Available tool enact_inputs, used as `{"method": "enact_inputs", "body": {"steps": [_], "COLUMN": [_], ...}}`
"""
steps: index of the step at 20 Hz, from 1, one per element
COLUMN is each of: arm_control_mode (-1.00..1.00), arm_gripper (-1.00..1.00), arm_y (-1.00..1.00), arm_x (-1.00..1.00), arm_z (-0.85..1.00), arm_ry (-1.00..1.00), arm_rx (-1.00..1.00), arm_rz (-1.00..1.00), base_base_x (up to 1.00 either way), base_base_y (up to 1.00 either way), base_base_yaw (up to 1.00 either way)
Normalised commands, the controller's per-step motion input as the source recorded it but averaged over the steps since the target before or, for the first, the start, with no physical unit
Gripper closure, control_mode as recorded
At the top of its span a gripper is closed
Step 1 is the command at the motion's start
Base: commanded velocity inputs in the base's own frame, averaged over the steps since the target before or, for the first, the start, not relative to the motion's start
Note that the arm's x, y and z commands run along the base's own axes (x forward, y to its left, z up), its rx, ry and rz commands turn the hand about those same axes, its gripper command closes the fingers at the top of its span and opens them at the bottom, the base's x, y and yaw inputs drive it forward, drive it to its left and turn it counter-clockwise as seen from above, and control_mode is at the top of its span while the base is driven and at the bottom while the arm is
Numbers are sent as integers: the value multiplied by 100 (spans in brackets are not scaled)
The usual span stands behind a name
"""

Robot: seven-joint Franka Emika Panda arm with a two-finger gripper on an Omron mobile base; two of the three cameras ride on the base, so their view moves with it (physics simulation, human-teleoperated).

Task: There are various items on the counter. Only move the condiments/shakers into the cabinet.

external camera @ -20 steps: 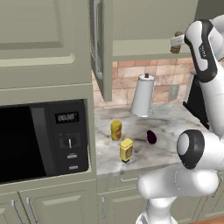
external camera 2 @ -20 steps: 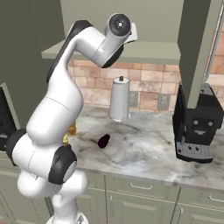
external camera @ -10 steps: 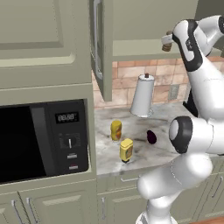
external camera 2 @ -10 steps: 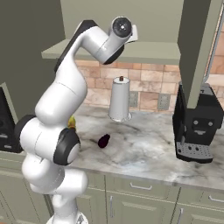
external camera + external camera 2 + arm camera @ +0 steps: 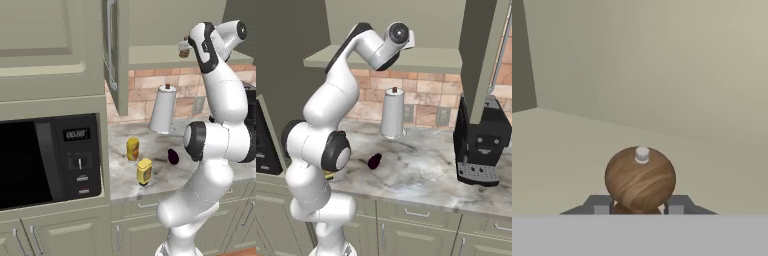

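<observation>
The one piece of writing is the microwave (image 5: 50, 160) display, which seems to read "00:00"; the bottles carry no legible label.

There is one brown wooden pepper shaker (image 5: 640, 179), one bright yellow squeeze bottle (image 5: 144, 171), one amber squeeze bottle (image 5: 132, 149), one dark purple eggplant (image 5: 173, 156), one paper-towel roll (image 5: 162, 109) and one black coffee machine (image 5: 482, 145).

In the hand view the gripper (image 5: 638, 205) is clenched on the shaker: a grey fingertip (image 5: 599, 205) presses each side of its lower body, with the round wooden head and small silver knob standing between them. The left base view shows the shaker held high at the open front of the wall cabinet (image 5: 165, 30), just above the cabinet's floor.

On the counter (image 5: 160, 175), the amber bottle stands at about 11 o'clock of the yellow one, near it. The eggplant lies at 2 o'clock of the yellow bottle, apart from both. The towel roll stands behind them by the brick wall, and the coffee machine is well off to the right.
</observation>
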Motion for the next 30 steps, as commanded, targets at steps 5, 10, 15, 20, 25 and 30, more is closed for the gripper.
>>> {"method": "enact_inputs", "body": {"steps": [5,10,15,20,25,30], "arm_control_mode": [-100,-100,-100,-100,-100,-100], "arm_gripper": [100,-100,-100,-100,-100,-100], "arm_y": [0,0,0,0,-7,-13], "arm_x": [35,5,-3,-50,-100,-100], "arm_z": [-24,-1,0,-2,-32,-65], "arm_ry": [4,4,0,-8,-23,-15], "arm_rx": [0,0,0,0,0,0], "arm_rz": [0,0,0,0,0,0], "base_base_x": [0,0,0,0,0,0], "base_base_y": [0,0,0,0,0,0], "base_base_yaw": [0,0,0,0,0,0]}}
